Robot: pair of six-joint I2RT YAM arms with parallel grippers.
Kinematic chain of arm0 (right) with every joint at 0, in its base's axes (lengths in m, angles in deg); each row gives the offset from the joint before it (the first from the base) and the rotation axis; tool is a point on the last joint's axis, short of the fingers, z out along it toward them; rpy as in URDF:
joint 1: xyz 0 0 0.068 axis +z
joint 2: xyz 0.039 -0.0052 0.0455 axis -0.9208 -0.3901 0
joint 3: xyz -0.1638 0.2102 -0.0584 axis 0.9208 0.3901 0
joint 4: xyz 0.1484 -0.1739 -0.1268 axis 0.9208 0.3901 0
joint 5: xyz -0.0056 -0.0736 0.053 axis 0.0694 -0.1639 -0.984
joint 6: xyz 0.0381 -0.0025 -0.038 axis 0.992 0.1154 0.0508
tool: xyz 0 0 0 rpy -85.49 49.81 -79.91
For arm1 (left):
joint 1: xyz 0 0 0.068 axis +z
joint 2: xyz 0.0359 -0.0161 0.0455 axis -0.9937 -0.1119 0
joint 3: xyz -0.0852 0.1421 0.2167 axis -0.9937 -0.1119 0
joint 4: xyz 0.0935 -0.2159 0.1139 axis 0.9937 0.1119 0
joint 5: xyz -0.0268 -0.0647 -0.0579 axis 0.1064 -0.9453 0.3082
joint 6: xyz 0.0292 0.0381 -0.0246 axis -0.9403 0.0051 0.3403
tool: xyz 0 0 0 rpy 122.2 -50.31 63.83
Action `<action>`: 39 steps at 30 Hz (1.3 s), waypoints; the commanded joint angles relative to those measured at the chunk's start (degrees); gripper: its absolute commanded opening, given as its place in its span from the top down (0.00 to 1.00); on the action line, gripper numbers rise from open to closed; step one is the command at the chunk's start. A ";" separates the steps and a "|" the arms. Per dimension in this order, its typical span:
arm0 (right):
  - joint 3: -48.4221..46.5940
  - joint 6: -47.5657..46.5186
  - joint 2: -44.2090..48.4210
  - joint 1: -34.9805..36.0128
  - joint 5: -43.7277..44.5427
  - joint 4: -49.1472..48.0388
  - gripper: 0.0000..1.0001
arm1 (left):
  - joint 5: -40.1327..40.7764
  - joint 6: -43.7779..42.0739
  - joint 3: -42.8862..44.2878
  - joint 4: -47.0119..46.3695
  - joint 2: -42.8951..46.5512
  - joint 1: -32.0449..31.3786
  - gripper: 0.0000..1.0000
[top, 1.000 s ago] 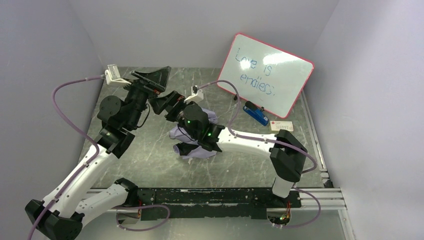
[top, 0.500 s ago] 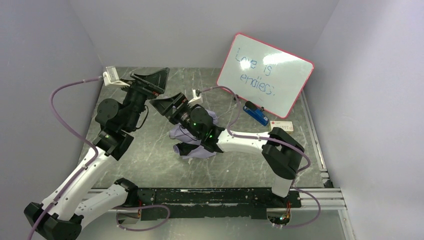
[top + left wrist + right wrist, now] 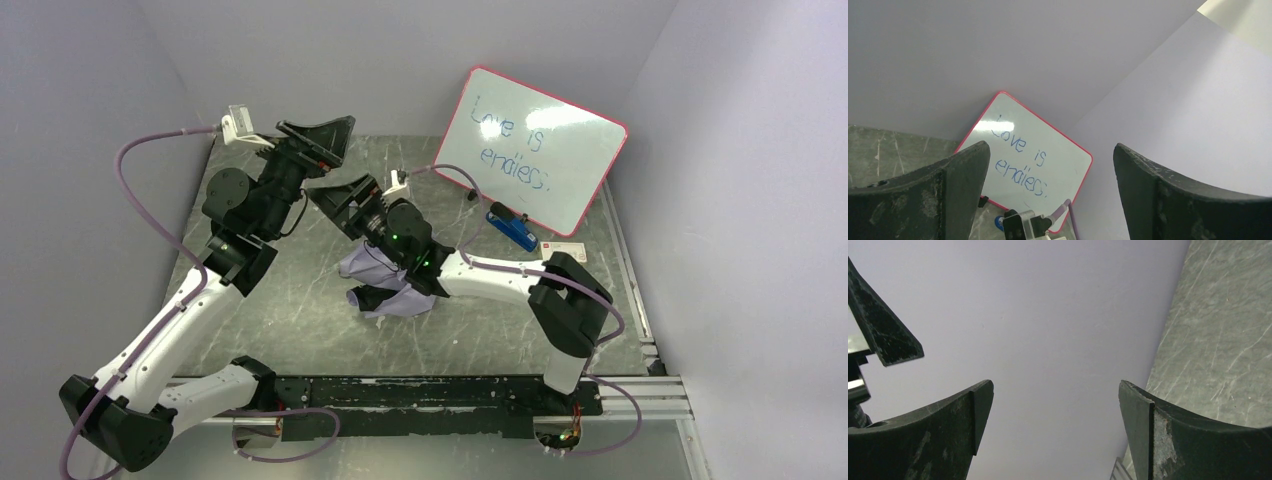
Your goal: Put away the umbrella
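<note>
The umbrella (image 3: 358, 266) lies crumpled on the dark table (image 3: 300, 320) in the top view, pale lavender fabric with black ribs. My right arm passes over it and hides much of it. My right gripper (image 3: 338, 198) hangs open above and left of the umbrella, tilted up at the wall; in its wrist view the right gripper (image 3: 1055, 395) holds nothing. My left gripper (image 3: 322, 140) is raised, open and empty, further back. In the left wrist view the left gripper (image 3: 1050, 165) frames the whiteboard. The umbrella shows in neither wrist view.
A red-framed whiteboard (image 3: 530, 150) leans at the back right, also in the left wrist view as the whiteboard (image 3: 1028, 170). A blue object (image 3: 512, 228) and a small card (image 3: 563, 251) lie before it. Walls close three sides. Purple cables (image 3: 140, 200) loop off the wrists.
The left arm has risen and swung right, lifting its gripper toward the back. The right gripper has turned slightly up and back. Both stay open. The umbrella has not moved.
</note>
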 commanded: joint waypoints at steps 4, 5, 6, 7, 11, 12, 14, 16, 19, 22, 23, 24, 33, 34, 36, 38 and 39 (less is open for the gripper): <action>-3.32 0.94 0.04 -0.96 -2.91 0.94 0.00 | -0.23 -0.93 0.76 -1.03 1.51 -0.25 0.03; -3.42 1.43 -0.35 -0.98 -3.19 0.86 0.00 | 0.18 -1.10 0.79 -0.54 1.68 -0.25 0.03; -3.43 1.61 -0.68 -0.92 -3.44 0.54 0.00 | 0.40 -1.24 0.63 -0.07 2.07 -0.25 0.03; -3.39 1.67 -0.91 -0.87 -3.52 0.06 0.00 | 0.75 -1.35 0.34 0.09 2.49 -0.24 0.03; -3.40 -0.98 -1.35 -0.87 -4.93 -2.11 0.00 | 1.67 -0.59 -3.08 -1.48 4.48 -0.25 0.03; -3.29 -2.37 -1.19 -0.87 -5.14 -2.72 0.00 | 1.78 -0.48 -4.71 -3.95 5.01 -0.25 0.03; -3.25 -5.56 -0.72 -0.64 -4.98 -2.95 0.00 | 2.37 0.46 -7.24 -6.23 5.83 -0.21 0.03; -3.12 -7.03 -0.04 -0.42 -4.14 -1.72 0.00 | 2.72 1.15 -7.98 -6.26 5.83 -0.17 0.03; -1.49 -7.76 1.15 -0.09 -2.88 -2.04 0.00 | 2.00 2.03 -7.51 -5.63 4.67 -0.10 0.03; 0.58 -8.04 2.74 0.05 -0.76 -2.54 0.00 | -1.00 1.83 -5.23 -5.30 1.62 -0.10 0.03; 1.26 -7.99 3.30 0.07 -0.15 -2.79 0.00 | -2.38 1.90 -3.90 -4.54 0.07 0.24 0.03; 1.79 -8.09 3.48 0.04 0.26 -3.16 0.00 | -4.60 2.24 -2.72 -3.65 -1.35 0.94 0.03; 1.83 -7.70 3.32 0.42 3.25 -0.61 0.00 | -17.60 7.77 1.26 -3.76 -10.01 7.99 0.03; 0.99 -7.14 3.38 0.37 4.14 2.05 0.00 | -18.36 7.99 0.81 -5.29 -10.17 8.41 0.03; -0.70 -8.25 3.72 0.39 5.96 7.23 0.00 | -20.93 7.07 -0.22 -10.50 -10.56 9.49 0.03; -0.52 -10.49 5.01 0.38 7.79 11.15 0.00 | -23.56 3.70 1.81 -10.60 -11.00 10.98 0.03; -0.20 -12.00 6.06 -0.03 8.45 12.46 0.00 | -23.90 0.02 4.51 -6.88 -11.35 11.49 0.03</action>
